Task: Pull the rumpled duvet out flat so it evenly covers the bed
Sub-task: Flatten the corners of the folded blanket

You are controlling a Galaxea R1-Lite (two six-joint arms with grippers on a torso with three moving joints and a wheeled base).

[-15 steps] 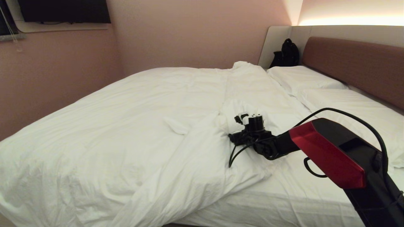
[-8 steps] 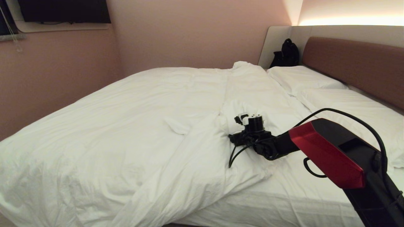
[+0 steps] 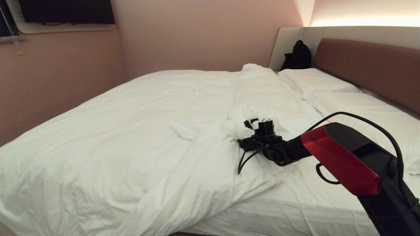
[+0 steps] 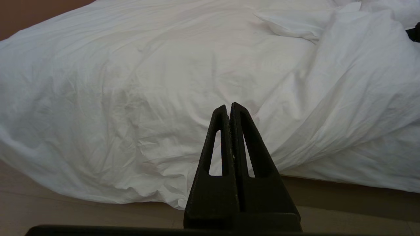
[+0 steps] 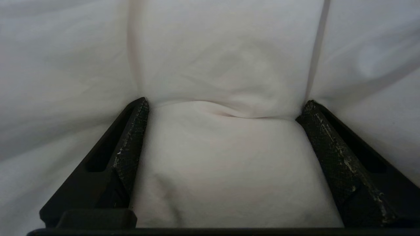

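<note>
The white duvet (image 3: 131,131) lies rumpled over the left and middle of the bed (image 3: 311,200). A bunched fold runs down its near right edge, and bare sheet shows beside it. My right arm (image 3: 338,157) reaches in from the right to that fold. In the right wrist view my right gripper (image 5: 226,103) is open wide and pressed into the duvet (image 5: 226,164), with a puffy bulge of it between the fingers (image 5: 134,137). My left gripper (image 4: 228,106) is shut and empty. It hangs low in front of the duvet's (image 4: 131,82) near edge, out of the head view.
Two white pillows (image 3: 315,82) (image 3: 364,111) lie along the brown headboard (image 3: 367,65) at the right. A black bag (image 3: 298,55) sits in the far corner. A dark screen (image 3: 65,9) hangs on the pink wall. The duvet's hem hangs close to the floor (image 4: 65,209).
</note>
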